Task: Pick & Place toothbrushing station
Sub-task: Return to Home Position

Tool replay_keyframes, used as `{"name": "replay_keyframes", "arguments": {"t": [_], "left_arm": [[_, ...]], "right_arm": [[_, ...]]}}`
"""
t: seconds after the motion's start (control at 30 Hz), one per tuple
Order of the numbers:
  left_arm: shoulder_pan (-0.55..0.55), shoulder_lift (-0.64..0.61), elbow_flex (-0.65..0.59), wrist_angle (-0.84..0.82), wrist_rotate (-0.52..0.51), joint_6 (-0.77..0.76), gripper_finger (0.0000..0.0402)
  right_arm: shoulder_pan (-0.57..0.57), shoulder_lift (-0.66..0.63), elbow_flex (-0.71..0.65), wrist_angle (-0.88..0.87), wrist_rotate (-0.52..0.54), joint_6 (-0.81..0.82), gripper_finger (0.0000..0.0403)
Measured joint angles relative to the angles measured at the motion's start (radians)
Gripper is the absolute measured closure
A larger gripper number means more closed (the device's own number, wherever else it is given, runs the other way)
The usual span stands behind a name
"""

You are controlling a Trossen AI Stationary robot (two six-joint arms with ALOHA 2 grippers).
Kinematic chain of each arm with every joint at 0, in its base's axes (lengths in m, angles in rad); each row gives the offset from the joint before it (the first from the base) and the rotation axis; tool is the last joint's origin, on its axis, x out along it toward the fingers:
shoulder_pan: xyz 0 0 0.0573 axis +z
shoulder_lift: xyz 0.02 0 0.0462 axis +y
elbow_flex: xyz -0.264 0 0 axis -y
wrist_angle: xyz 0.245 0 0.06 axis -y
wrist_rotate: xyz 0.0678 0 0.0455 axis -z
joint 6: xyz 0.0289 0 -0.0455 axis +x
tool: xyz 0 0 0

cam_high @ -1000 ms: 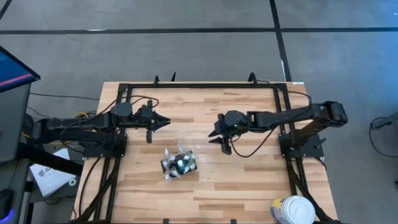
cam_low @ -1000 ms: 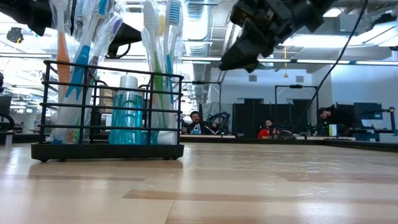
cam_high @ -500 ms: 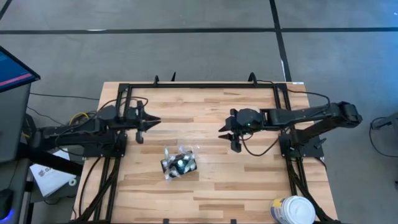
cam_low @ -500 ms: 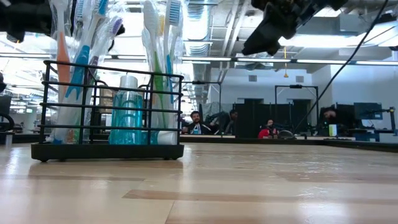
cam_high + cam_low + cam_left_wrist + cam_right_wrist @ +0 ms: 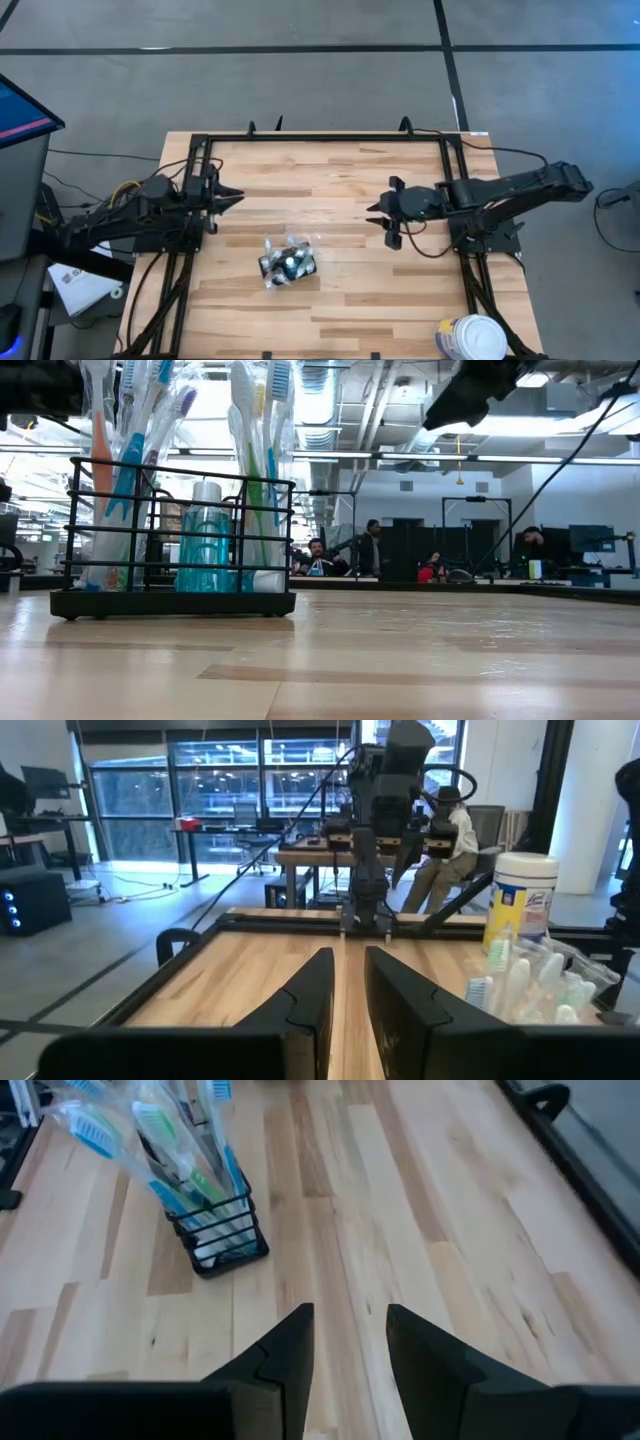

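Observation:
The toothbrushing station [image 5: 287, 262] is a small black wire holder filled with wrapped toothbrushes and a clear bottle of blue liquid. It stands on its flat base on the wooden table, nearer the front edge; it also shows in the low view [image 5: 175, 530] and the right wrist view [image 5: 210, 1220]. My left gripper [image 5: 236, 197] hovers at the table's left side, far-left of the station, empty, its fingers a narrow gap apart [image 5: 348, 975]. My right gripper [image 5: 372, 208] hovers to the station's far right, open and empty [image 5: 348, 1330].
A white round tub [image 5: 470, 338] with blue-yellow print stands at the table's near right corner. A black frame [image 5: 325, 138] runs along the table's far edge and sides. People sit at desks in the room beyond [image 5: 318, 556].
Both arms have drawn back from the middle of the table: my left gripper toward the left edge, my right gripper toward the right edge and upward in the low view. The station has stayed where it stands.

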Motion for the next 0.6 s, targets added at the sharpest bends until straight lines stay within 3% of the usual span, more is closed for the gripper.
{"name": "replay_keyframes", "arguments": {"t": [0.4,0.6], "left_arm": [[0.0,-0.024,-0.007,-0.064,0.001,-0.028,0.0349],[0.0,-0.046,-0.137,0.114,-0.052,-0.044,0.0349]], "right_arm": [[0.176,-0.086,-0.007,-0.104,0.236,0.108,0.0285],[0.268,-0.189,-0.193,0.038,0.341,0.198,0.0285]]}}
